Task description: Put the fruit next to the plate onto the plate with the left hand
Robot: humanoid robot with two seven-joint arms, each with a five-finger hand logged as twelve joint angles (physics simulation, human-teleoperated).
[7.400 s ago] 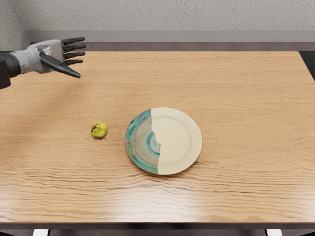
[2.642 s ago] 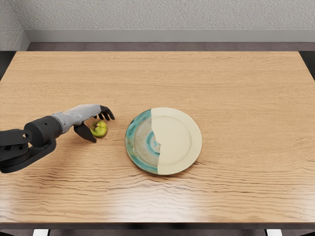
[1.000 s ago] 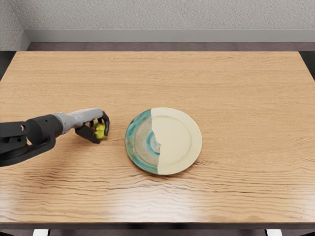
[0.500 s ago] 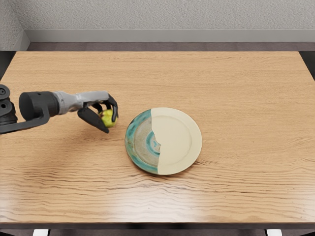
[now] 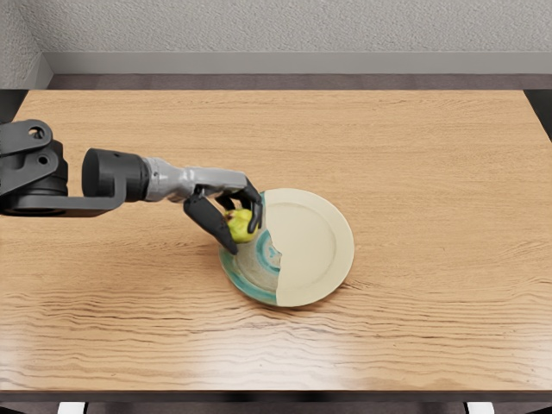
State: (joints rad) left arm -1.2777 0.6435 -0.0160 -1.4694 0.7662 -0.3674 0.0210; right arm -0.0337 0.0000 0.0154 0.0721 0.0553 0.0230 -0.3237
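The left hand (image 5: 226, 211) is reaching in from the left edge on a nearly level forearm, and it is closing around the fruit (image 5: 241, 224): dark fingers (image 5: 253, 205) are curling over the top and far side, while the thumb (image 5: 207, 222) is slanting down along the near side. The fruit is sitting in that grip at the hand's right end, showing yellow-green between the digits. It is close to round, so no long axis is governing the placement. The deciding relation is that the fruit is hanging over the plate's (image 5: 321, 250) left rim, above the teal part, with the plate's middle lying further right and slightly toward the viewer. Whether the fruit is touching the glaze or riding clear of it cannot be told from this angle. In my judgement the coming move is calling for a short carry rightward past the rim before the fingers are loosened, since a release at the very edge is risking a roll back onto the tabletop (image 5: 414, 155). Only the left arm is showing, so it is the nearer and the only candidate; the right arm is not appearing. Count: one fruit, one plate, one hand in view. The plate is lying flat near the tabletop's middle, cream on its right part.
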